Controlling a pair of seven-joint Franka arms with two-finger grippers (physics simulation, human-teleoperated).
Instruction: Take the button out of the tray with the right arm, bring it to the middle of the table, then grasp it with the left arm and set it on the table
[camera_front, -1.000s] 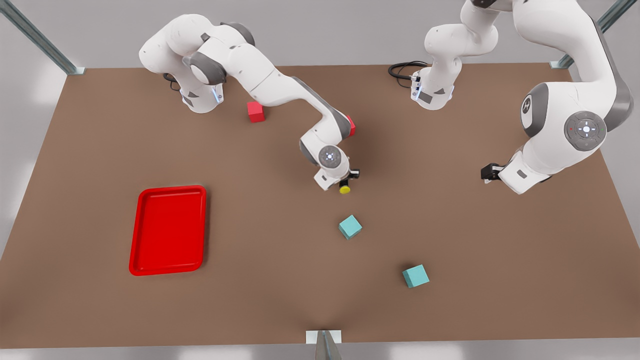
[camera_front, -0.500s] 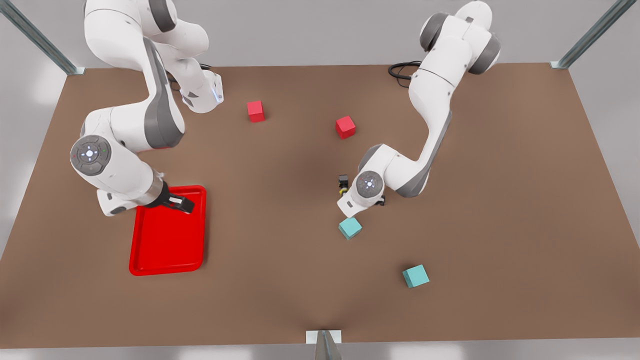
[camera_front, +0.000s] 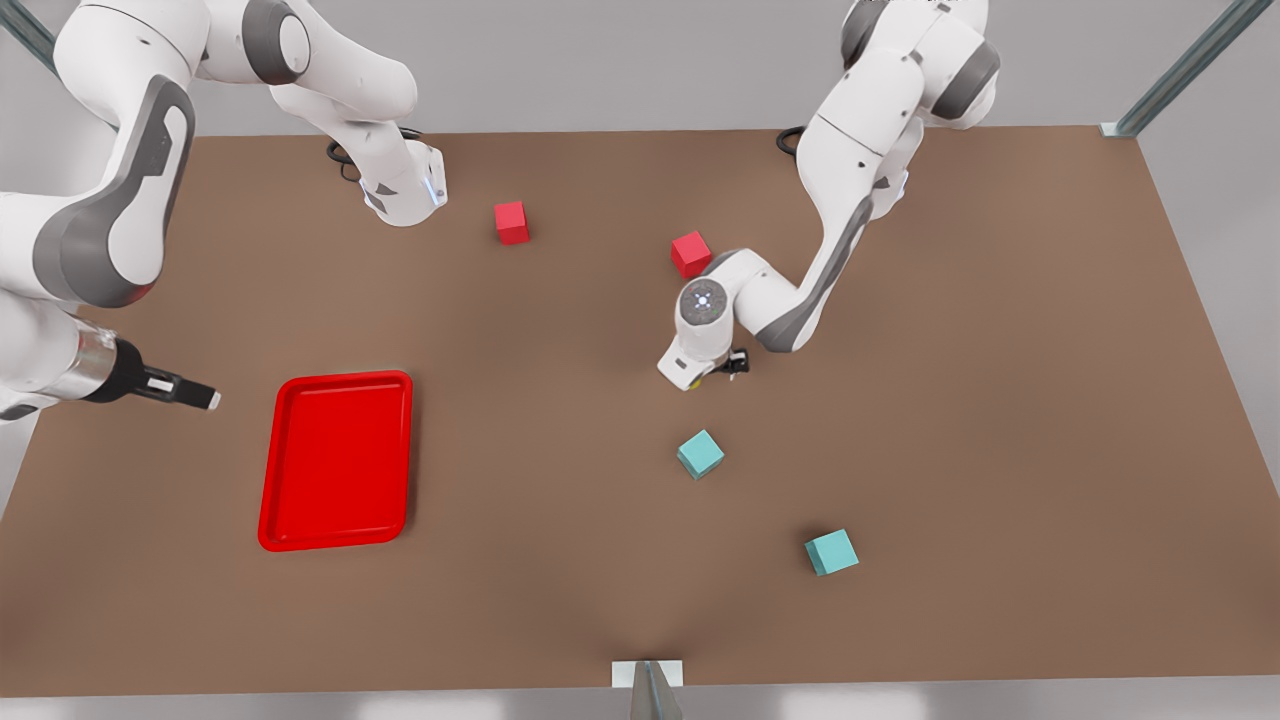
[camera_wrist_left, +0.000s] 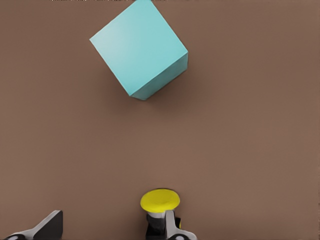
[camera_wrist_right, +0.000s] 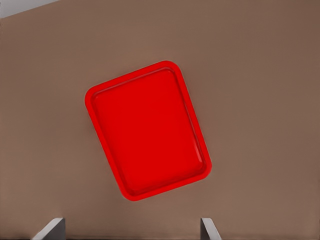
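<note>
Since a moment ago the right arm's jaws (camera_front: 205, 398) have backed off the tray (camera_front: 335, 460) and hang wide open beside it. Left jaws (camera_front: 722, 368), spread, have one finger up against the button (camera_wrist_left: 160, 201) mid-desk (camera_front: 1000, 400), near a teal cube (camera_front: 700, 454).

A: We count two small red cubes (camera_front: 511, 222) (camera_front: 689, 252), two teal cubes (camera_front: 700, 454) (camera_front: 831, 552).
B: We add one flat red tray (camera_front: 336, 461), one yellow-capped button (camera_wrist_left: 160, 201), two white arms.
</note>
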